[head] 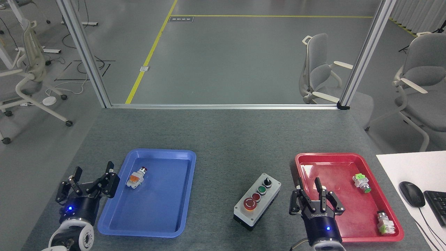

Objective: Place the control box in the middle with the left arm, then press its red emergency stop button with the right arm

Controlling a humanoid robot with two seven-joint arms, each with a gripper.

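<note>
A: Where is the control box (258,201)?
B: It stands on the grey tabletop (226,139), between the blue tray (181,195) and the red tray (319,170). Its red emergency stop button (249,204) is at the near end, uncovered.
A: And the grippers?
B: The right gripper (315,195) is over the red tray's left edge, fingers spread, holding nothing. The left gripper (91,181) is beside the blue tray, also spread and empty.
</note>
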